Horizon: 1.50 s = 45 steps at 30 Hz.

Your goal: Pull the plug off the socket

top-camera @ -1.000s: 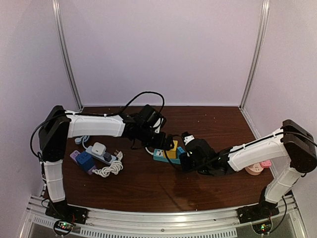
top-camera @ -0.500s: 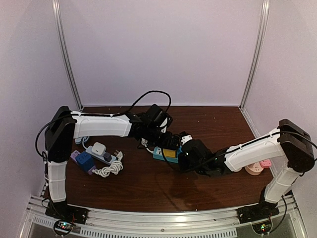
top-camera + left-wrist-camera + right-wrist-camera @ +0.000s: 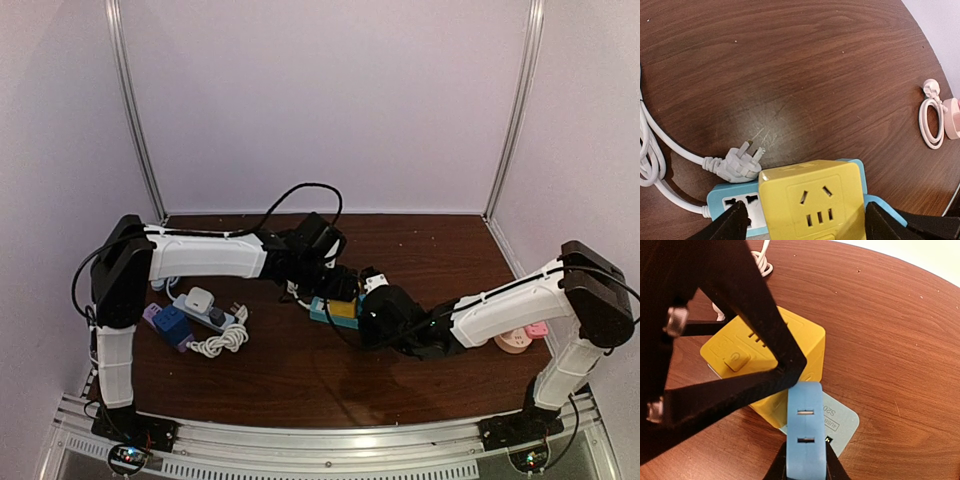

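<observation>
Yellow cube plug (image 3: 810,205) is sitting pushed into the blue power strip (image 3: 732,206), on the end of the strip that is lying toward my right arm, out near the middle of the table (image 3: 790,60). Through the left wrist camera I am seeing the cube directly under the left gripper (image 3: 806,220), which is straddling it with one finger on each side. Its jaws are standing wide, and a sliver of strip is showing beside the left-hand finger, so I am judging them not yet clamped.

The strip's long axis is running across that view, from one finger toward the other, so the fingers would be closing along the strip. The right gripper (image 3: 805,462) is pinching a separate blue plug on the strip, jaws narrow, just beside the cube, and I am reading that as bracing the socket. The left arm is the nearer one to the plug. I am expecting the pull to go straight off the strip's face, back toward the left wrist, once the fingers are biting the cube's sides. A loose white plug (image 3: 737,165) is lying just beyond the strip, apart from the fingers.

Against the overhead view a second ago, the left arm is reaching further over the strip and hiding more of the cube. The right wrist is sitting closer in, at the strip's end.
</observation>
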{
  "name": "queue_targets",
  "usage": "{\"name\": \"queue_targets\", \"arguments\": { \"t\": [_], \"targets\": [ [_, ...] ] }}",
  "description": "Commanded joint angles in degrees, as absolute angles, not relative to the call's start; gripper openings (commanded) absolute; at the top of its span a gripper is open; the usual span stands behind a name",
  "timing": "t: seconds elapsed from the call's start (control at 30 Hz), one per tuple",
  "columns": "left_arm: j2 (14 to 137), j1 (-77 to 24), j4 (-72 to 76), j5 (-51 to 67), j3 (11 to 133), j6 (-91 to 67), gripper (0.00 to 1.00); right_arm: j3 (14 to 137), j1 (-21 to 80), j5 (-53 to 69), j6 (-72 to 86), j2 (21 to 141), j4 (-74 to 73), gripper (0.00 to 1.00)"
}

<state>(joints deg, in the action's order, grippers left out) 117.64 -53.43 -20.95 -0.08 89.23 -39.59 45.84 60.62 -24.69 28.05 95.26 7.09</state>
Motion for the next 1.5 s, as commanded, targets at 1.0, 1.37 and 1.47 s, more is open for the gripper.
{"name": "queue_targets", "arguments": {
  "t": [1.0,1.37,1.47],
  "targets": [
    [118.98,-53.0,-23.86,-3.71,86.89,-36.8,0.63,44.01,60.0,-30.18,30.71,90.08,6.18,0.0],
    [116.25,-53.17,-21.62,1.76,89.24,-36.61,0.76,46.2,60.1,-27.62,28.19,91.98,9.19,0.0],
    [118.28,-53.38,-24.15,0.96,93.2,-36.36,0.8,47.15,60.37,-28.45,27.7,92.86,8.8,0.0]
  ]
}}
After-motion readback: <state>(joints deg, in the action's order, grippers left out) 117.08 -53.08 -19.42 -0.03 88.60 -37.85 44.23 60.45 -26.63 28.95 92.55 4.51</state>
